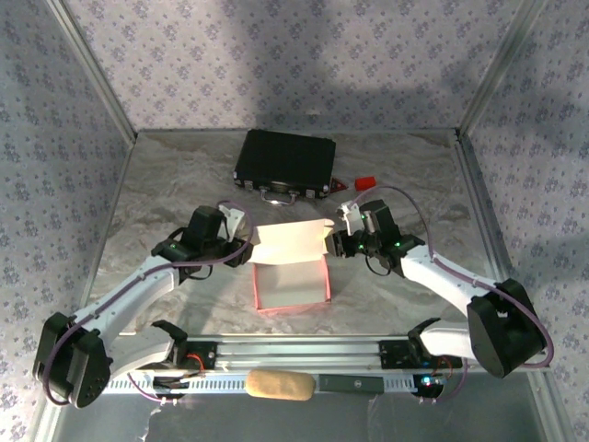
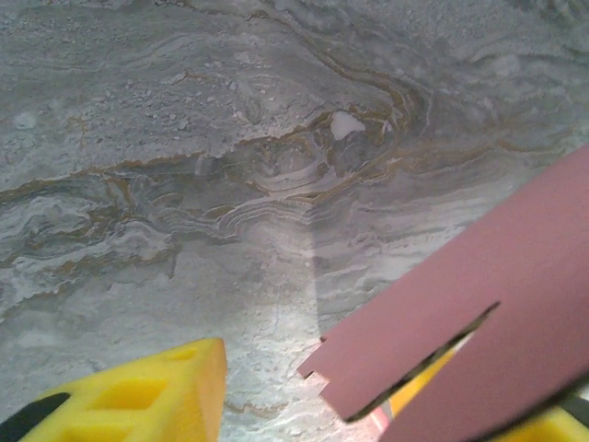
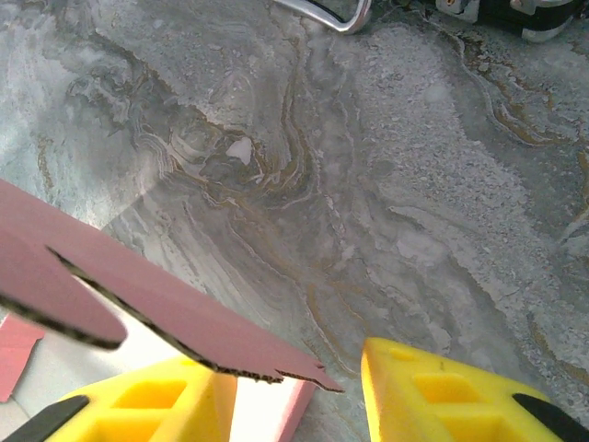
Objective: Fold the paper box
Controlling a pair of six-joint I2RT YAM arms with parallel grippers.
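The pink paper box (image 1: pixel 291 282) sits open-topped in the middle of the table, paler inside, with its lid flap (image 1: pixel 287 241) raised along the back edge. My left gripper (image 1: pixel 245 242) is at the flap's left end and my right gripper (image 1: pixel 337 243) at its right end. In the left wrist view the slit pink flap (image 2: pixel 479 304) covers the right yellow finger (image 2: pixel 552 428), and the left gripper (image 2: pixel 359 405) stands open. In the right wrist view the flap's corner (image 3: pixel 184 308) reaches over the left yellow finger (image 3: pixel 156 405) into the gap of the open right gripper (image 3: pixel 299 405).
A black case (image 1: pixel 283 166) with metal latches lies at the back, and its handle (image 3: pixel 327 14) shows in the right wrist view. A small red block (image 1: pixel 365 182) is just right of the case. A beige roll (image 1: pixel 278 386) rests on the front rail. Patterned walls enclose the table.
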